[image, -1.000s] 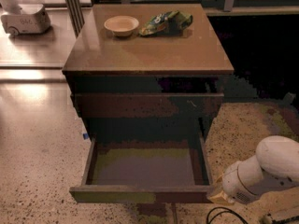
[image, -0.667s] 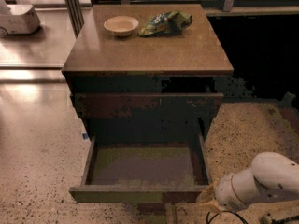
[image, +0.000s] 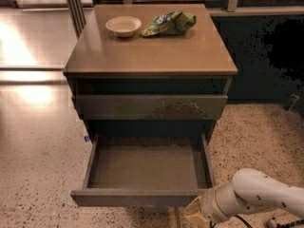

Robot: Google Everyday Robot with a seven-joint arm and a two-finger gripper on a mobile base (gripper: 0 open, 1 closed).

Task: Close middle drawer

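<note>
The middle drawer [image: 145, 167] is pulled far out of the dark brown cabinet [image: 149, 56]. It is a shallow, empty tray with a plain handleless front strip [image: 135, 198] facing me. Above it, another drawer front [image: 149, 107] stands out only slightly. My white arm [image: 259, 196] comes in from the lower right. The gripper [image: 192, 213] is at the bottom edge of the view, just below the right end of the open drawer's front strip. I cannot tell whether it touches the strip.
A pale bowl [image: 123, 25] and a green snack bag [image: 169, 23] lie at the back of the cabinet top. Speckled floor [image: 38, 165] spreads to the left and right. A dark wall [image: 266, 56] stands behind on the right.
My arm has moved left and lower, bringing the gripper from beside the drawer's right front corner to just under its front strip. The drawer stays open as before.
</note>
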